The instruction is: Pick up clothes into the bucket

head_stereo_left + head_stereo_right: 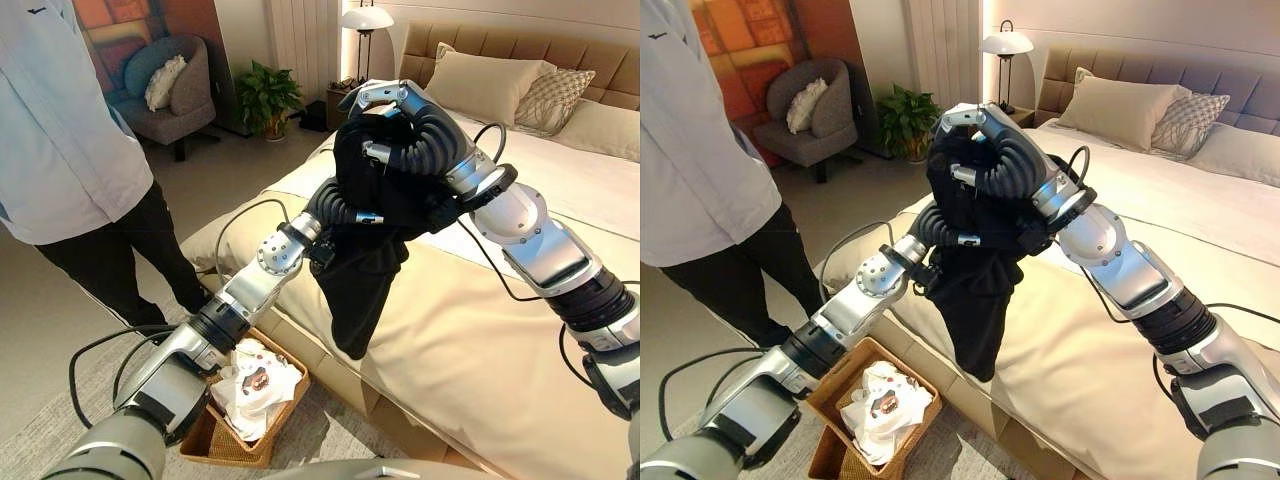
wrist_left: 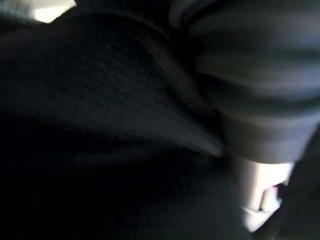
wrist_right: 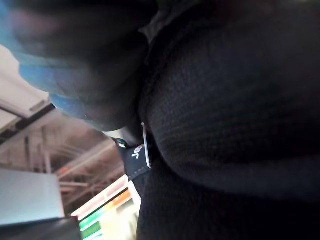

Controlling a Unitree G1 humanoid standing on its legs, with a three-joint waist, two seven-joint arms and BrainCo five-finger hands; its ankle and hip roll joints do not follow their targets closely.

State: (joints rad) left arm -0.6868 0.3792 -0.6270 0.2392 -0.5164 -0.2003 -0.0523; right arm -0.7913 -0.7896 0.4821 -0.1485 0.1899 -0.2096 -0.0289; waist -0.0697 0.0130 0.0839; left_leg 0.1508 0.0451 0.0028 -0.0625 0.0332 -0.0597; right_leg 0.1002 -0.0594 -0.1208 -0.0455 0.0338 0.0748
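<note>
While both arms meet over the bed edge, a black garment (image 1: 365,260) hangs between them, bunched at the top, loose end drooping toward 6 o'clock, clear of the beige bedspread (image 1: 470,350). Right hand (image 1: 395,105) sits on top of the bundle, silver fingers curled over the cloth, so clenched on the black garment. Left hand (image 1: 940,225) comes in from 7 o'clock and is buried in the fabric; fingers hidden, can't tell its state. Both wrist views show dark ribbed knit pressed up close. Wicker basket (image 1: 262,445) on the floor at 7 o'clock from the garment, beside the bed, already holding a white printed garment (image 1: 255,385). Person in white shirt and black trousers (image 1: 70,160) stands at 9 o'clock. Armchair (image 1: 170,90), potted plant (image 1: 265,95), lamp (image 1: 366,20) and pillows (image 1: 490,80) behind.
</note>
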